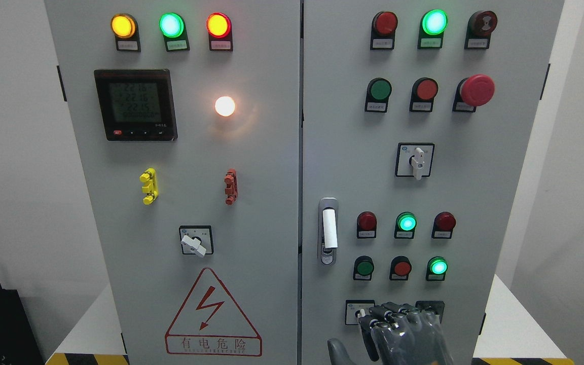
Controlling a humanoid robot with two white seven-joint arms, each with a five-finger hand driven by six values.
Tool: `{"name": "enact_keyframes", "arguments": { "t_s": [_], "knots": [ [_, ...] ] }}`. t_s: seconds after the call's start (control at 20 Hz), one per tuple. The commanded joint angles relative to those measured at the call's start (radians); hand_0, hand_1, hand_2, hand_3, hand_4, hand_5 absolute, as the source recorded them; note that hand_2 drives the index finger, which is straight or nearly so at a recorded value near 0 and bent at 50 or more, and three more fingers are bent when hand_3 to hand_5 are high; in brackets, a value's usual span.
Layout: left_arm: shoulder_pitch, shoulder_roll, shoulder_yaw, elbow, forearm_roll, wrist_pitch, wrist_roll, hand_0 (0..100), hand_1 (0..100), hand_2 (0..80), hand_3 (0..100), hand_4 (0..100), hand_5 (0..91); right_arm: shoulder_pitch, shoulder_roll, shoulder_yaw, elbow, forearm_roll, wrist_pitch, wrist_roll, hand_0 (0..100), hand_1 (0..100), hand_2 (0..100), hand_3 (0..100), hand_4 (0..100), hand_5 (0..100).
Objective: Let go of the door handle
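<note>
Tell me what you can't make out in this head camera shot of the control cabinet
- Hand: its arm is cut off by the bottom edge.
- Selector switches at the bottom right: partly hidden behind the hand.
- Button labels: print too small.
- Meter display: digits blurred.
- Door handle: untouched; latch state unreadable.

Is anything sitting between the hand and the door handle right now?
Yes, a selector switch. The hand is low on the right door, below and to the right of the door handle, not touching it. Only that switch and bare panel lie between them; the nearest buttons sit right of that path.
</note>
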State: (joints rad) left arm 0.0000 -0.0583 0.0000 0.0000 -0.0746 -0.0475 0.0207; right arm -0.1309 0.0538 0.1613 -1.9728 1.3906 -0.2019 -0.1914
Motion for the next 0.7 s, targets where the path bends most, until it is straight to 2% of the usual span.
{"name": "enact_keyframes", "arguments": {
  "t_s": [0.0, 0.2, 0.4, 0.65],
  "knots": [
    [-0.003, 0.0, 0.002, 0.009, 0.001, 0.0, -0.001, 12, 39, 0.0, 0, 0, 0.0, -0.018, 0.017, -0.012, -0.012, 0.087, 0.004, 0.003, 36, 0, 99, 100, 100, 94],
    [-0.003, 0.0, 0.002, 0.009, -0.001, 0.0, -0.001, 12, 39, 0.0, 0, 0, 0.0, -0.036, 0.05, -0.013, -0.009, 0.119, 0.004, 0.004, 36, 0, 99, 100, 100, 94],
    [-0.003, 0.0, 0.002, 0.009, -0.001, 0.0, -0.001, 12, 39, 0.0, 0, 0, 0.0, -0.055, 0.055, -0.014, -0.009, 0.127, 0.009, 0.006, 36, 0, 99, 100, 100, 94],
    [-0.003, 0.0, 0.002, 0.009, -0.001, 0.0, -0.001, 12, 39, 0.0, 0, 0, 0.0, -0.056, 0.086, -0.019, 0.0, 0.15, 0.024, 0.023, 35, 0, 99, 100, 100, 94]
  ]
}}
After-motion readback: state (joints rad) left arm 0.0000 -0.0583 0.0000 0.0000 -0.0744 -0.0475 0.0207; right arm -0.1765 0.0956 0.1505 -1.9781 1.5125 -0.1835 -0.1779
